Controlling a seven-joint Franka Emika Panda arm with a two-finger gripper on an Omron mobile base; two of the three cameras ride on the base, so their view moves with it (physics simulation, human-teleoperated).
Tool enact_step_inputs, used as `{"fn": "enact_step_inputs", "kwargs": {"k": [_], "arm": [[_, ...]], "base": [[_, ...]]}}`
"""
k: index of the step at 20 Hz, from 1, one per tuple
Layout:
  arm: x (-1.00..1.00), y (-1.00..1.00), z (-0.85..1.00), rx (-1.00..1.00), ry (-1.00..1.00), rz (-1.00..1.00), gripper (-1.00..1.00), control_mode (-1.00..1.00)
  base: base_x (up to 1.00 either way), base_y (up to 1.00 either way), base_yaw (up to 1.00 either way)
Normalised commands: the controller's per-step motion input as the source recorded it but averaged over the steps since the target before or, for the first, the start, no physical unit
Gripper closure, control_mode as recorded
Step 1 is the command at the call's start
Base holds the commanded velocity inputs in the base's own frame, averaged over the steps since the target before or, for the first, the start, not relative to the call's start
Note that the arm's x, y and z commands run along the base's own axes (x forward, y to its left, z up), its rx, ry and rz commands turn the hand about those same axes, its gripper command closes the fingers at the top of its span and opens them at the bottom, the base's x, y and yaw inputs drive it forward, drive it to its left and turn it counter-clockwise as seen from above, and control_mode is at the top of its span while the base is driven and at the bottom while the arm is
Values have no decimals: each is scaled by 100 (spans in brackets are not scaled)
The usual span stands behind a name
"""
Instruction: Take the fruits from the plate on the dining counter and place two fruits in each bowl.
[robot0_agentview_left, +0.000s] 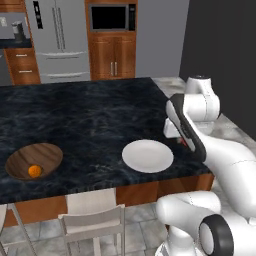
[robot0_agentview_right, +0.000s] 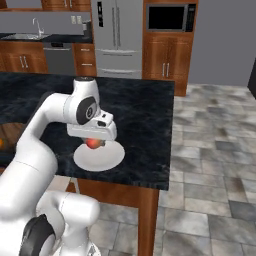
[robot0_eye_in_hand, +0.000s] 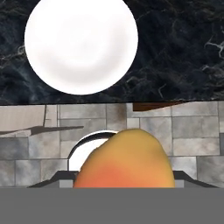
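Claw (robot0_agentview_right: 95, 142) clamped on red-orange fruit (robot0_agentview_right: 92, 143), lifted off bare plate (robot0_agentview_right: 111, 158) for carry; wooden bowl (robot0_agentview_left: 47, 150), nine o'clock on bench (robot0_agentview_left: 90, 112), has orange ball (robot0_agentview_left: 34, 171).

The scene is lit evenly and softly, with no single source to be made out. The plate (robot0_eye_in_hand: 81, 43) is rendered almost blown-out white, shaded faintly grey toward its middle. No shadow is cast beside the plate (robot0_agentview_right: 99, 156) on the counter (robot0_agentview_right: 145, 120). Just below the plate in the hand view, the fruit (robot0_eye_in_hand: 126, 159) is seen large and blurred. All pictures are coarse and slightly pixelated.
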Motion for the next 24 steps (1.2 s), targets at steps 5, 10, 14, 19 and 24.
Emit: {"fn": "enact_step_inputs", "kwargs": {"k": [5, 10, 14, 19, 24], "arm": [[-35, 2, 15, 0, 0, 0, 100, -100], [-49, -6, 3, 0, -3, 0, 100, -100], [-35, 0, 0, 0, 0, 0, 100, -100], [-4, 0, 4, 0, 0, 0, 100, -100], [0, 0, 0, 0, 0, 0, 100, 100]], "base": [[0, 0, 0], [0, 0, 0], [0, 0, 0], [0, 0, 0], [-23, 0, 0]]}}
